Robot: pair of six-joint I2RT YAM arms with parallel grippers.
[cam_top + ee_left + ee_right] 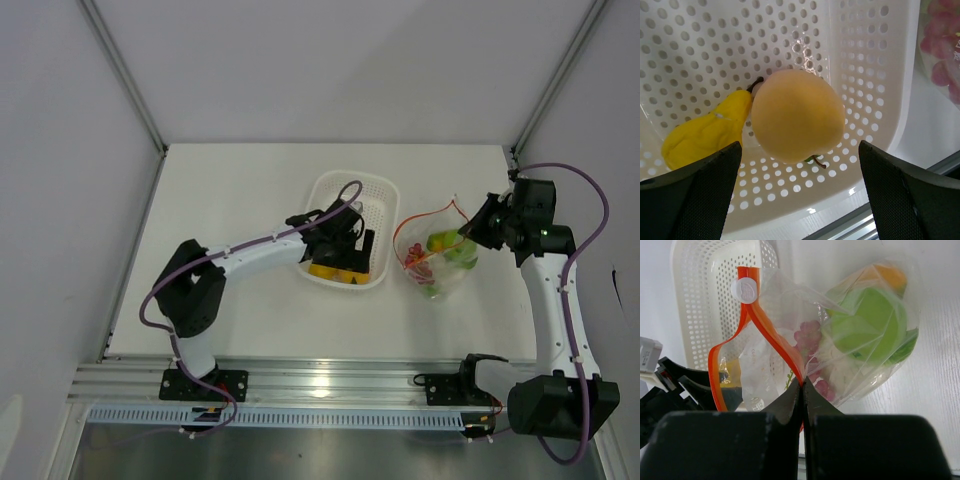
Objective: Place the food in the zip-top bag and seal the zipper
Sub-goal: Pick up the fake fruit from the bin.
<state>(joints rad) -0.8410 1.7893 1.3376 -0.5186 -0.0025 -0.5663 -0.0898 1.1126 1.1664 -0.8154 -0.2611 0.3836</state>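
Observation:
The clear zip-top bag (440, 262) lies right of the basket, mouth open, orange-red zipper (765, 325) looped wide with a white slider (745, 290). Inside it are a green apple (870, 325), red grapes (810, 335), white cauliflower and an orange fruit (885, 275). My right gripper (802, 385) is shut on the zipper strip and holds the mouth up. My left gripper (800, 165) is open inside the white basket (880, 90), its fingers either side of a pale orange-yellow fruit (797, 115). A yellow pear (707, 132) lies beside it, next to the left finger (695, 195).
The white perforated basket (330, 185) stands mid-table, left of the bag. An aluminium rail (330, 380) runs along the near table edge. Frame posts stand at the back corners.

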